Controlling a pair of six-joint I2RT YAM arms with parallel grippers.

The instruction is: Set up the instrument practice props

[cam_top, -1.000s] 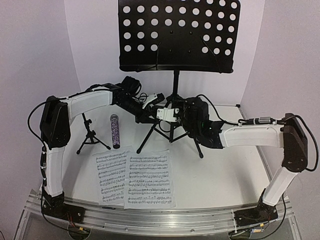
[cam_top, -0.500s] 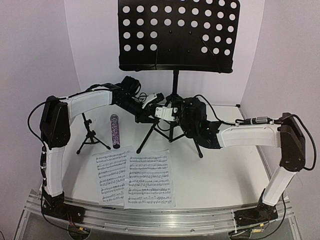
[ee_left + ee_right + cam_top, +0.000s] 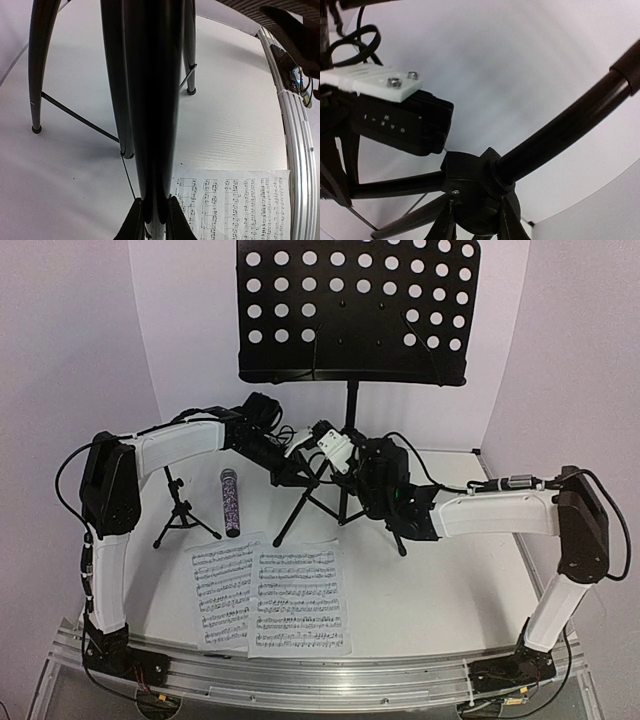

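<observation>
The black music stand (image 3: 355,310) is upright at the back of the table, its perforated desk high above its tripod. My left gripper (image 3: 297,462) (image 3: 154,220) is shut on one black tripod leg (image 3: 145,100). My right gripper (image 3: 345,462) (image 3: 476,220) is shut on the round hub (image 3: 480,185) where the legs meet the pole. Two music sheets (image 3: 225,590) (image 3: 298,598) lie flat side by side near the front; one of them (image 3: 240,200) also shows in the left wrist view. The glittery microphone (image 3: 230,502) lies on the table left of the tripod. The small mic stand (image 3: 180,510) stands further left.
White walls close the table in at the back and on both sides. An aluminium rail (image 3: 300,675) runs along the near edge. The tripod legs (image 3: 300,505) spread across the table's middle, and cables (image 3: 430,465) trail from my right wrist.
My right gripper has closed on the tripod hub and its wrist has turned. The left arm, sheets, microphone and mic stand have not moved.
</observation>
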